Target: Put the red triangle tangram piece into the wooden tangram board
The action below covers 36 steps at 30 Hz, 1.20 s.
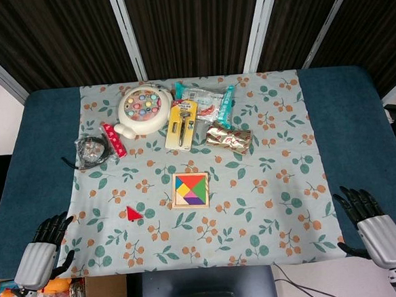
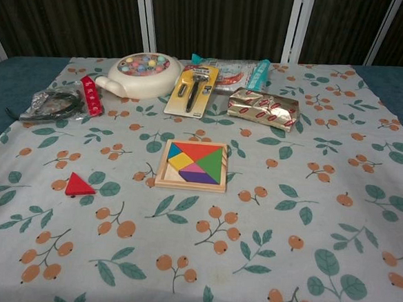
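The red triangle tangram piece [image 1: 134,213] [image 2: 79,184] lies flat on the floral cloth, left of the wooden tangram board [image 1: 190,190] [image 2: 192,165]. The square board holds several coloured pieces. In the head view my left hand [image 1: 47,242] hovers at the table's near left corner, fingers spread, holding nothing. Near the table's right front corner my right hand [image 1: 364,217] also has its fingers apart and empty. Both hands are well away from the triangle and the board. Neither hand shows in the chest view.
At the back of the cloth stand a round white toy [image 1: 143,109], a red strip [image 1: 113,139], a dark bundle in plastic [image 1: 91,152], a carded razor pack [image 1: 185,124], snack packets [image 1: 208,101] and a gold wrapped box [image 1: 229,139].
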Each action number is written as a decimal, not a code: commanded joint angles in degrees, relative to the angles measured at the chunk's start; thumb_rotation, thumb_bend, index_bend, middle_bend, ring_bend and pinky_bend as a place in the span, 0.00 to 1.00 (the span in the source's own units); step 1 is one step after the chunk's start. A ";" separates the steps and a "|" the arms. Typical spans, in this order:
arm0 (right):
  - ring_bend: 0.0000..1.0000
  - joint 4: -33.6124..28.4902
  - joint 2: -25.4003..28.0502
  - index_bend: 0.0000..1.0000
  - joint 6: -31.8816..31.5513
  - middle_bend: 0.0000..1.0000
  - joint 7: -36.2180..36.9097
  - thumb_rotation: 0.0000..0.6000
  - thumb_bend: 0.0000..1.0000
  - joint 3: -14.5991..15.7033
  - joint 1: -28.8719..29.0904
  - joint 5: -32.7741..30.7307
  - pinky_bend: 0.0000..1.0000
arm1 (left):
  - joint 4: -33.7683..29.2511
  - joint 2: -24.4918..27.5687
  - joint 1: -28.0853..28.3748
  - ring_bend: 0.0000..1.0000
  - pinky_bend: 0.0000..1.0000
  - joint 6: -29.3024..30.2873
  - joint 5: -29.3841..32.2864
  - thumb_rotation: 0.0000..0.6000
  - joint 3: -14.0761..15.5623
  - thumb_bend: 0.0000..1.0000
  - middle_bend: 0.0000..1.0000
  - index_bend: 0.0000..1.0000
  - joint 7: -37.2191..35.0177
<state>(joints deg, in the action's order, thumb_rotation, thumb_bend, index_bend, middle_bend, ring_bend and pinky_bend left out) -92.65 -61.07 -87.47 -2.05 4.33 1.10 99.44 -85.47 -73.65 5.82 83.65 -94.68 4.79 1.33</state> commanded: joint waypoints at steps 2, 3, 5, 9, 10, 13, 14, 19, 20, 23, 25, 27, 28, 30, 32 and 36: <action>0.00 0.13 0.14 0.00 -0.83 0.00 0.59 1.00 0.15 0.10 -0.31 0.34 0.00 | 0.14 -0.31 0.21 0.00 0.10 -0.37 -0.28 1.00 0.14 0.42 0.00 0.00 0.38; 0.00 0.28 0.16 0.00 -1.15 0.00 0.72 1.00 0.15 0.12 -0.45 0.43 0.00 | 0.21 -0.46 0.33 0.00 0.10 -0.70 -0.31 1.00 0.21 0.42 0.00 0.00 0.55; 0.00 0.34 0.23 0.00 -1.54 0.00 1.20 1.00 0.15 0.22 -0.58 0.70 0.00 | 0.57 -0.99 0.57 0.00 0.10 -0.97 -0.44 1.00 0.13 0.42 0.00 0.00 0.67; 0.00 0.76 0.23 0.00 -1.92 0.00 1.64 1.00 0.15 0.30 -0.72 0.90 0.00 | 1.76 -3.83 1.80 0.05 0.19 -0.87 -1.37 1.00 -1.09 0.42 0.04 0.00 0.38; 0.00 0.79 0.20 0.00 -1.90 0.00 1.64 1.00 0.15 0.24 -0.71 0.81 0.00 | 2.32 -4.93 2.15 0.14 0.29 -0.55 -1.50 1.00 -1.76 0.42 0.11 0.01 0.53; 0.00 0.76 0.22 0.00 -1.68 0.00 1.75 1.00 0.15 0.13 -0.58 0.59 0.00 | 3.71 -8.61 3.83 0.58 0.71 -1.20 -0.90 1.00 -3.92 0.42 0.49 0.08 0.47; 0.00 0.73 0.20 0.00 -1.57 0.00 1.74 1.00 0.15 0.08 -0.52 0.50 0.00 | 3.73 -9.65 4.46 0.73 0.84 -1.76 -0.49 1.00 -4.54 0.42 0.64 0.11 -0.28; 0.00 0.49 0.19 0.00 -1.17 0.00 1.70 1.00 0.15 -0.08 -0.24 0.32 0.00 | 3.82 -13.36 7.99 1.00 1.00 -7.57 3.81 1.00 -7.15 0.42 0.98 0.24 -3.68; 0.00 0.45 0.18 0.00 -1.06 0.00 1.66 1.00 0.15 -0.10 -0.18 0.28 0.00 | 3.49 -13.70 8.45 1.00 1.00 -8.64 4.75 1.00 -7.49 0.42 1.00 0.25 -3.21; 0.00 0.33 0.12 0.00 -0.57 0.00 1.44 1.00 0.15 -0.13 0.09 0.22 0.00 | 1.88 -14.71 9.63 1.00 1.00 -11.54 7.63 1.00 -8.34 0.42 1.00 0.26 -0.86; 0.00 0.20 0.08 0.00 -0.26 0.00 1.25 1.00 0.15 -0.13 0.27 0.26 0.00 | 0.88 -15.65 10.29 1.00 1.00 -12.67 9.39 1.00 -9.03 0.42 1.00 0.27 1.79; 0.00 0.12 0.09 0.00 -0.07 0.00 1.18 1.00 0.15 -0.08 0.38 0.33 0.00 | 0.36 -16.73 10.80 1.00 1.00 -13.41 10.93 1.00 -9.64 0.42 1.00 0.28 4.21; 0.00 0.10 0.13 0.00 -0.02 0.00 1.19 1.00 0.15 -0.03 0.42 0.39 0.00 | 0.02 -17.57 11.06 1.00 1.00 -13.69 12.05 1.00 -10.13 0.41 1.00 0.29 5.50; 0.00 0.09 0.20 0.00 -0.14 0.00 1.40 1.00 0.15 -0.02 0.41 0.46 0.00 | -0.32 -18.90 11.47 1.00 1.00 -14.09 13.59 1.00 -10.75 0.41 1.00 0.30 7.28; 0.00 0.11 0.30 0.00 -0.37 0.00 1.78 1.00 0.15 -0.03 0.39 0.53 0.00 | -0.10 -20.50 11.95 1.00 1.00 -14.24 14.78 1.00 -11.22 0.41 1.00 0.31 9.20; 0.00 0.32 0.52 0.00 -0.69 0.00 2.64 1.00 0.15 0.09 0.40 0.86 0.00 | 1.45 -24.10 13.38 1.00 1.00 -15.52 16.91 1.00 -11.59 0.40 1.00 0.33 13.31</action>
<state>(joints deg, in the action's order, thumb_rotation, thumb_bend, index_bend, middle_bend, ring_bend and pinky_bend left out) -92.40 -60.60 -88.10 0.48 4.38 1.50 100.22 -84.74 -96.31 18.37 68.88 -78.87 -6.41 13.13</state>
